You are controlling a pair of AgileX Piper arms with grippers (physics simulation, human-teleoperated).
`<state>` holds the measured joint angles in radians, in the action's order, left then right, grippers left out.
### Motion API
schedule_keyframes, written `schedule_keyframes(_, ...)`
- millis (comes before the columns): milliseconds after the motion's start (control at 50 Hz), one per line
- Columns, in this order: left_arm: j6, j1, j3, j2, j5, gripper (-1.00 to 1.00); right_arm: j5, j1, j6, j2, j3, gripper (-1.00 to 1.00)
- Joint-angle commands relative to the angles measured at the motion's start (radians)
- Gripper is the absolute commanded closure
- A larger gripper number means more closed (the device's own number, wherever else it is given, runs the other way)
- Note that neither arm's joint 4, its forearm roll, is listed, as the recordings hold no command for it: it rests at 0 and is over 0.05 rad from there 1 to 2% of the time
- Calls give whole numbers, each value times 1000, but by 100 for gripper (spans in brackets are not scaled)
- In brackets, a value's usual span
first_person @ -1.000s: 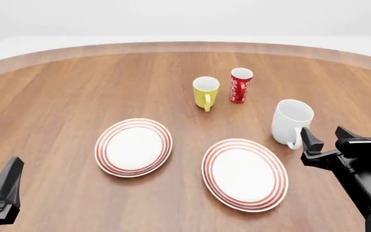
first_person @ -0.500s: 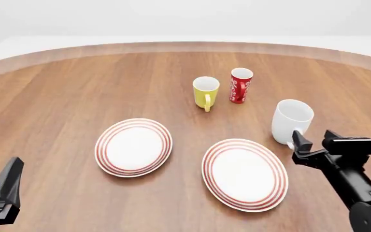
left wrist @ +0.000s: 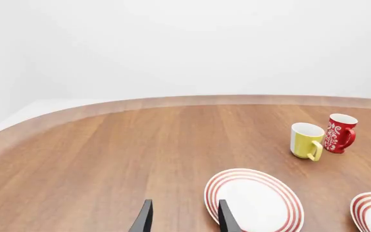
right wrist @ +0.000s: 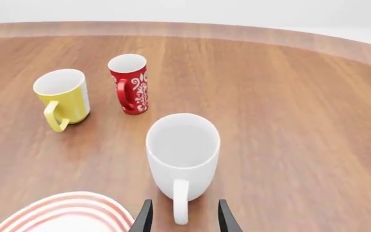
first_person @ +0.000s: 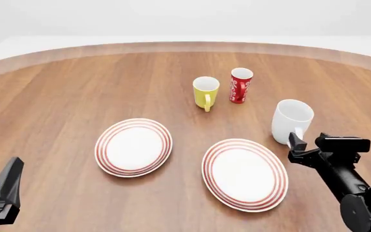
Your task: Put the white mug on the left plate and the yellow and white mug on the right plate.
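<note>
Right tool [right wrist: 180, 220] released, fingers straddling the handle of the tall all-white ceramic mug [right wrist: 183, 153]; left tool [left wrist: 181, 217] released.

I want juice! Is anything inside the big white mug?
The white mug looks empty: only its white inner wall shows. Its very bottom isn't clearly visible from here.

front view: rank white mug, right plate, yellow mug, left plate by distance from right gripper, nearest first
From the right gripper:
1. White mug, just ahead, handle at the jaws.
2. Right plate, to its left.
3. Yellow mug, far ahead-left.
4. Left plate, farthest left.
</note>
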<state>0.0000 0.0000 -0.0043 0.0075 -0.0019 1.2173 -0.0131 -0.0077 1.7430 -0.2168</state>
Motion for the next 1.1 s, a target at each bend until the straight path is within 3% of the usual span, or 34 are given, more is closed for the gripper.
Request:
schedule_keyframes(20, 0, 0, 0, 0, 0, -100, 2, -3, 1, 52, -30, -100)
schedule_keyframes(400, 0, 0, 0, 0, 0, -100, 3, 11, 11, 126, -74, -100)
schedule_keyframes(420, 0, 0, 0, 0, 0, -100, 3, 14, 16, 127, -73, 100)
schedule_keyframes(1100, 0, 0, 0, 0, 0, -100, 1, 45, 26, -72, 26, 100)
